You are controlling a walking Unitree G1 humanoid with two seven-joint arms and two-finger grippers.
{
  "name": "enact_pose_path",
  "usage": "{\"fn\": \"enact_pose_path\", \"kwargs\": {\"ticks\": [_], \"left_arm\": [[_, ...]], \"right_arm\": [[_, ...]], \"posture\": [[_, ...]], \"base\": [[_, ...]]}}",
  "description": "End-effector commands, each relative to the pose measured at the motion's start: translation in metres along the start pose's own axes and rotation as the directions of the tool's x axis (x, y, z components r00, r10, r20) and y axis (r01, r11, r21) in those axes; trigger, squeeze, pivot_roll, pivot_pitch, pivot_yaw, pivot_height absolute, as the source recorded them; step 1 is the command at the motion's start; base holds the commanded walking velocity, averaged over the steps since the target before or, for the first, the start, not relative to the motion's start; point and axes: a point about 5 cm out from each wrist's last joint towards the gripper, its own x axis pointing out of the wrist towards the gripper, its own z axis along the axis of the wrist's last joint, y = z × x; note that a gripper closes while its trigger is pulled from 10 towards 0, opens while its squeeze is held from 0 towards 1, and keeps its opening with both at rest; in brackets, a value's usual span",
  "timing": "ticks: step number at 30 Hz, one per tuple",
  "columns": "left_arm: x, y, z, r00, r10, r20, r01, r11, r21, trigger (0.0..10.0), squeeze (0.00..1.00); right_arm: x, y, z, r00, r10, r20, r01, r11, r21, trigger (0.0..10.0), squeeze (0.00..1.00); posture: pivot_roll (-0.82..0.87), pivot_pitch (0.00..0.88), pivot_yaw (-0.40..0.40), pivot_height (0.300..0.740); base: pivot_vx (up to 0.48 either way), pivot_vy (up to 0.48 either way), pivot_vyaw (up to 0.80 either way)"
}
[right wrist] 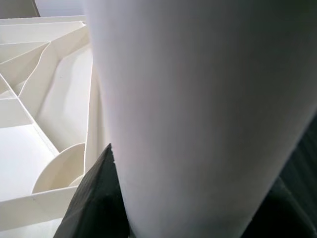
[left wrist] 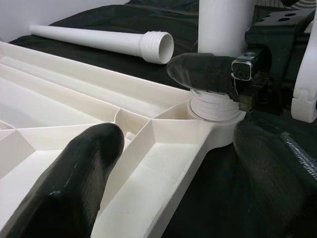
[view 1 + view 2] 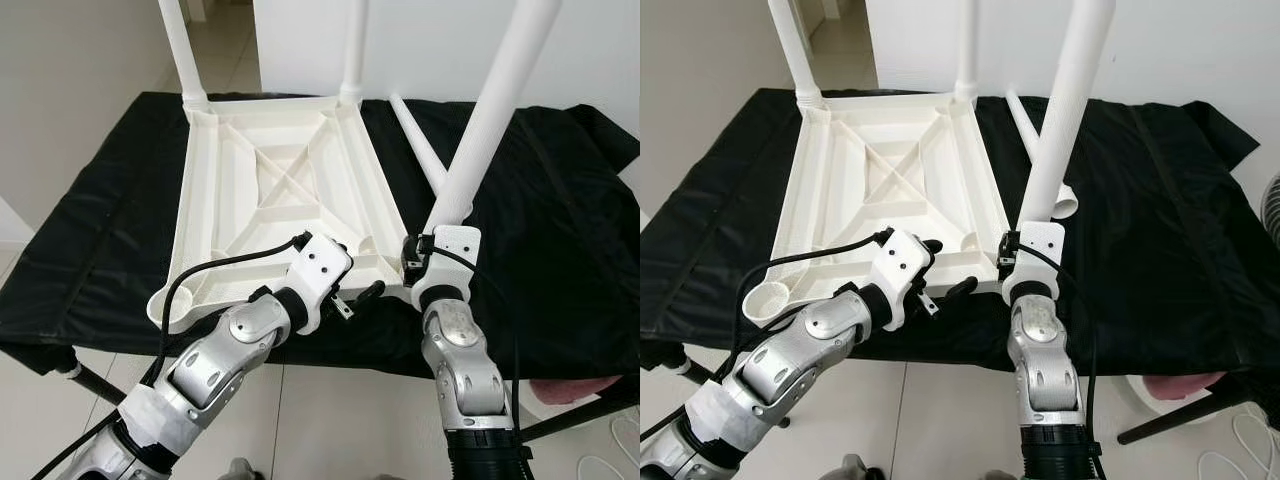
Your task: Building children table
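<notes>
From the left eye, you have the upturned tabletop (image 3: 275, 190) lying on the black-draped counter (image 3: 560, 220), with two legs (image 3: 182, 50) already standing in its far corner sockets. Your right claw (image 3: 425, 262) is clamped on a third leg (image 3: 490, 120), tilted over the near right socket. The near left socket (image 3: 172, 308) holds nothing, and a spare leg (image 3: 418, 150) lies on the cloth beside the tabletop's right edge.

In the left wrist view, your left claw (image 2: 148, 139) stands apart over the ribs by that corner; the leg's threaded end sits in the socket collar, seemingly not fully screwed.

In the right wrist view, fingers (image 1: 91, 198) press the white tube.

So roughly half remains.
</notes>
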Motion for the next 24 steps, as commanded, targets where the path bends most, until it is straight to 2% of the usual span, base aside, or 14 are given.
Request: {"fn": "enact_pose_path", "kwargs": {"ticks": [1,3,4,7,11,14,15,16,19,21,22,23,24], "left_arm": [[-0.002,-0.009,-0.001,0.983,-0.186,-0.007,0.186,0.983,-0.002,10.0,0.00],[-0.002,-0.009,-0.001,0.983,-0.184,-0.007,0.184,0.983,-0.003,10.0,0.00],[-0.001,-0.008,0.000,0.983,-0.182,-0.006,0.182,0.983,-0.002,10.0,0.00],[-0.001,-0.008,0.000,0.984,-0.176,-0.003,0.176,0.984,-0.002,10.0,0.00],[-0.002,-0.006,0.000,0.985,-0.170,-0.004,0.170,0.985,0.000,10.0,0.00],[-0.002,-0.005,0.000,0.986,-0.170,-0.005,0.170,0.986,0.000,10.0,0.00],[-0.002,-0.006,0.001,0.986,-0.168,-0.004,0.168,0.986,0.001,10.0,0.00],[-0.002,-0.005,0.001,0.986,-0.168,-0.004,0.168,0.986,0.004,10.0,0.00],[-0.001,-0.005,0.001,0.986,-0.168,-0.003,0.168,0.986,0.007,10.0,0.00],[-0.001,-0.005,0.001,0.986,-0.168,-0.003,0.168,0.986,0.008,10.0,0.00],[-0.001,-0.005,0.001,0.986,-0.169,-0.003,0.169,0.986,0.009,10.0,0.00],[-0.001,-0.005,0.001,0.986,-0.169,-0.003,0.169,0.986,0.009,10.0,0.00],[-0.001,-0.005,0.002,0.986,-0.170,-0.003,0.170,0.985,0.010,10.0,0.00]], "right_arm": [[0.001,-0.008,-0.007,0.998,-0.046,-0.043,0.046,0.999,-0.002,10.0,0.16],[0.001,-0.008,-0.007,0.998,-0.045,-0.040,0.044,0.999,-0.001,10.0,0.16],[0.002,-0.007,-0.006,0.999,-0.029,-0.031,0.029,1.000,0.006,10.0,1.00],[0.002,-0.008,0.000,1.000,-0.012,-0.005,0.012,1.000,0.022,10.0,1.00],[0.009,-0.008,0.008,0.992,0.117,0.046,-0.119,0.992,0.044,10.0,1.00],[0.009,-0.008,0.009,0.990,0.131,0.054,-0.133,0.990,0.040,10.0,1.00],[0.010,-0.005,0.006,0.967,0.252,0.045,-0.255,0.964,0.071,10.0,1.00],[0.010,-0.006,0.005,0.947,0.318,0.038,-0.320,0.945,0.069,10.0,1.00],[0.011,-0.010,0.003,0.904,0.426,0.031,-0.427,0.904,0.028,10.0,1.00],[0.012,-0.012,0.003,0.887,0.461,0.026,-0.461,0.887,-0.001,10.0,1.00],[0.012,-0.013,0.003,0.859,0.511,0.022,-0.510,0.860,-0.028,10.0,0.91],[0.012,-0.013,0.003,0.859,0.511,0.022,-0.510,0.860,-0.028,10.0,0.91],[0.012,-0.014,0.003,0.839,0.544,0.019,-0.543,0.839,-0.045,10.0,0.91]], "posture": [[-0.13,0.054,0.043,0.740],[-0.13,0.054,0.043,0.740],[-0.13,0.057,0.037,0.740],[-0.13,0.056,0.035,0.740],[-0.13,0.056,0.035,0.740],[-0.13,0.056,0.035,0.740],[-0.12,0.052,0.035,0.740],[-0.12,0.052,0.035,0.740],[-0.12,0.052,0.035,0.740],[-0.12,0.052,0.035,0.740],[-0.12,0.046,0.038,0.740],[-0.12,0.046,0.038,0.740],[-0.12,0.046,0.038,0.740]], "base": [[0.000,0.000,0.00],[0.000,0.000,0.00],[0.000,0.000,0.00],[0.000,0.000,0.00],[0.000,0.000,0.00],[0.000,0.000,0.00],[0.000,0.000,0.00],[0.000,0.000,0.00],[0.000,0.000,0.00],[0.000,0.000,0.00],[0.000,0.000,0.00],[0.000,0.000,0.00],[0.000,0.000,0.00]]}}
